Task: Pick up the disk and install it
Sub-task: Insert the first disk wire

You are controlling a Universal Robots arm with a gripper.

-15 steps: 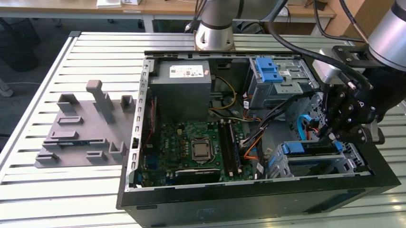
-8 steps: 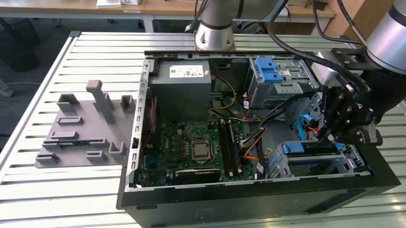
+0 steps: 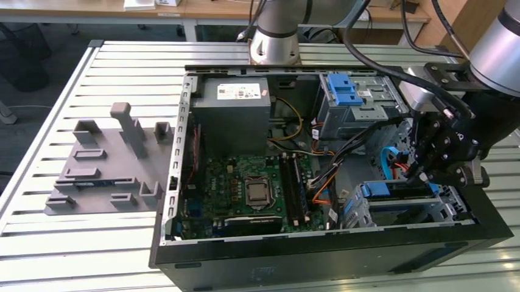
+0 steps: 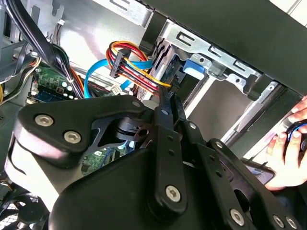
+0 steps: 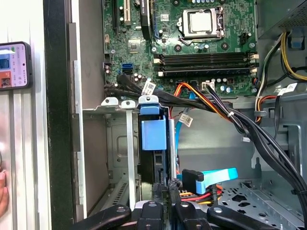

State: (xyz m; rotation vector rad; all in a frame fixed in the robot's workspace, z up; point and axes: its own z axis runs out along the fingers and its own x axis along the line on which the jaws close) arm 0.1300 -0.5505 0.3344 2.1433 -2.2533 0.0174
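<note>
Jaws are seen nearly closed on the top edge of the disk (image 5: 154, 165). Its blue plastic rail and dark flat body are stood upright in the metal drive cage (image 5: 117, 143), near the computer case's (image 3: 325, 255) front corner.

A slatted metal table (image 3: 49, 121) in daylight; wooden desks (image 3: 211, 9) behind.

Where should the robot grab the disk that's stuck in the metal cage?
Probably by the blue frame end of the disk, coming straight in from the open side of the computer case. The disk stands on edge in the metal cage, with walls close on both flat sides, so that blue end is the only part free to pinch.
</note>
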